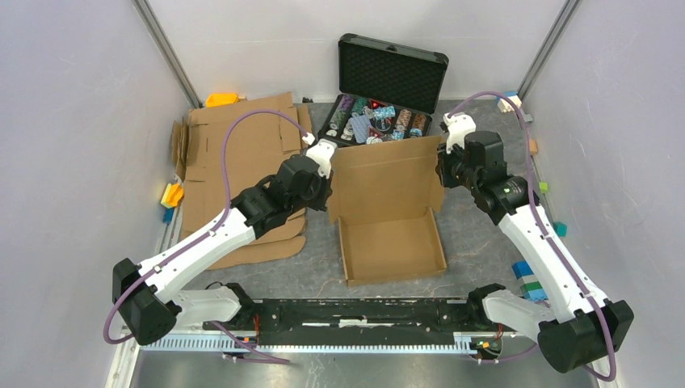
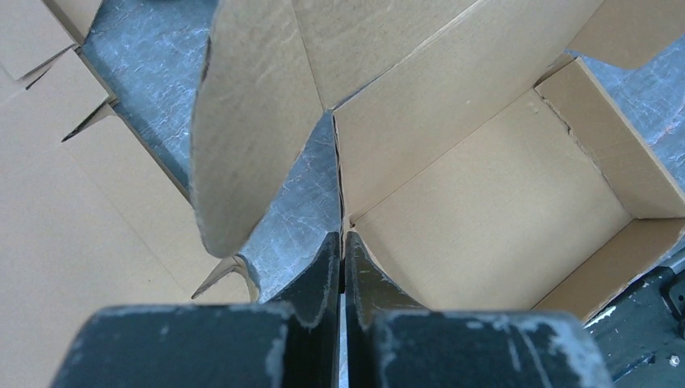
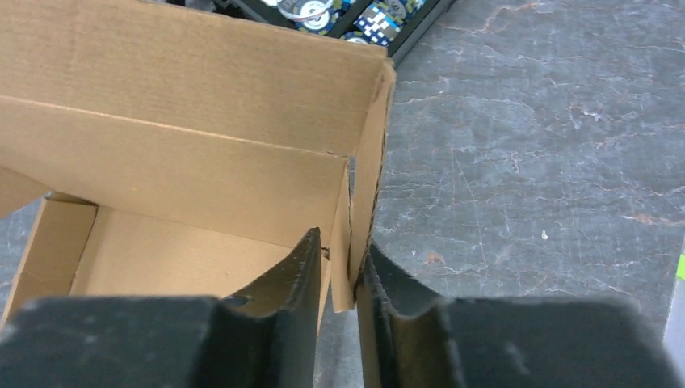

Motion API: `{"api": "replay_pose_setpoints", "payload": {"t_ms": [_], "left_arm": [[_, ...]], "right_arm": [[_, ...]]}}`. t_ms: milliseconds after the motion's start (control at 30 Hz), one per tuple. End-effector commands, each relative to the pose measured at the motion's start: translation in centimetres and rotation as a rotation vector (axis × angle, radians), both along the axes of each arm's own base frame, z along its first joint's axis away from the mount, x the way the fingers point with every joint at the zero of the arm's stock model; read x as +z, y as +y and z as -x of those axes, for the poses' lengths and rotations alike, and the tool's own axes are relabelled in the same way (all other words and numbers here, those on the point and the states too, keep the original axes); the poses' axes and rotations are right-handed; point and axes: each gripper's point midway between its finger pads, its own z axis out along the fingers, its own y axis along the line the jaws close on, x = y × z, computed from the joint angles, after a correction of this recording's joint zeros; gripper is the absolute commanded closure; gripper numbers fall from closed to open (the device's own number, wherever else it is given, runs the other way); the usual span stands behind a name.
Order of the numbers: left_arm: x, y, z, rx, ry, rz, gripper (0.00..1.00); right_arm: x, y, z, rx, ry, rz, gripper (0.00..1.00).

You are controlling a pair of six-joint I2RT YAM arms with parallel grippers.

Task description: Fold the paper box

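Paper box [image 1: 392,234] mid-table, just before open case [image 1: 392,73]; chips [image 1: 371,117] in case; flat cardboard sheets [image 1: 242,153] left of box.

The left arm [image 1: 202,242] is reaching forward and inward from the near left corner, its elbed upper link sloping up and the left wrist [image 1: 299,182] bending down toward the middle. The left gripper [image 2: 341,239] is pointing forward and down, its fingers [image 2: 319,275] pressing almost together and seemingly pinching a thin wall of the box [image 2: 485,226] edge-on, though the gap is too narrow to be sure. The right arm [image 1: 541,242] is mirroring it, stretching forward and inward from the near right, the right wrist [image 1: 476,166] turning leftward. The right gripper [image 3: 339,255] is keeping its fingers slightly apart, clamping an upright box wall between them.
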Motion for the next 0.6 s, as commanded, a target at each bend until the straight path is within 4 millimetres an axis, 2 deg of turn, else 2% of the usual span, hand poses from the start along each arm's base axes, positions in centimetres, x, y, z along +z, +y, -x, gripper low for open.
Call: {"api": "replay_pose_setpoints", "payload": {"t_ms": [0,100,133,400,567], "left_arm": [[2.3,-0.7,-0.2,-0.034,-0.058,0.019,0.98],[2.7,-0.8,-0.1,-0.022,-0.056,0.031,0.98],[2.9,-0.9,-0.1,-0.012,-0.052,0.040,0.98],[4.0,-2.1,0.1,0.158,0.013,0.238,0.98],[4.6,-2.6,-0.7,0.245,-0.007,0.399,0.98]], "right_arm": [[2.0,1.7,0.7,0.077,-0.011,-0.080,0.79],[1.7,2.1,1.1,0.093,0.006,-0.097,0.97],[1.7,2.3,1.3,0.099,0.008,-0.107,1.00],[1.5,3.2,3.0,0.096,-0.045,-0.251,1.00],[1.4,4.1,3.0,0.081,-0.077,-0.363,1.00]]}}
